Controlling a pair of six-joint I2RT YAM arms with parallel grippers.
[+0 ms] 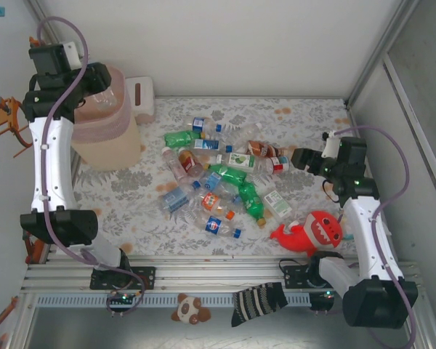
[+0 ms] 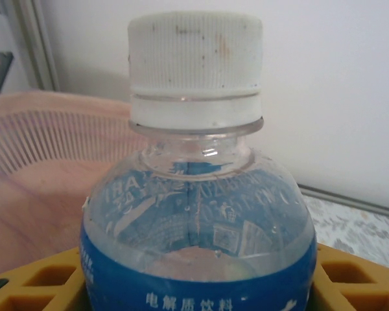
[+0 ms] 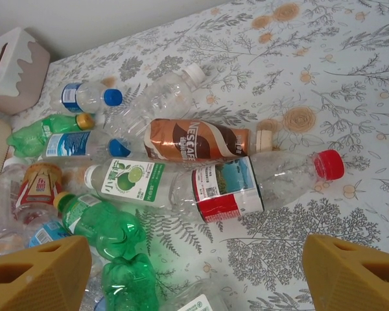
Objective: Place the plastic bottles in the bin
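One bottle clamped in left end effector above bin; right end effector spread.

High rear overview; left wrist close beside the bin; right wrist obliquely over shared bottles.

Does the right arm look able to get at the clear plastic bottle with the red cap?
Probably yes: its open end effector faces the red-capped clear plastic bottle, and nothing lies over it.
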